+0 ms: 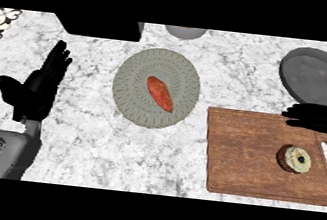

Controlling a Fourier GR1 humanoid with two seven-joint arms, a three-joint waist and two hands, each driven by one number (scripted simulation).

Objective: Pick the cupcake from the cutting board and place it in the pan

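Cupcake — round, pale-topped, dark-centred — sits on the cutting board; right hand nearby, fingers straight.

A cupcake sits on the cutting board at lower right; the right hand hovers above the board's upper edge, below the pan. Left hand rests open at left.

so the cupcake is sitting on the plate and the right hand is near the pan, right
Not quite. In the head view the cupcake sits on the cutting board, not the plate; the plate holds an orange-red item. The rest stands: the right hand is near the pan, by its lower edge.
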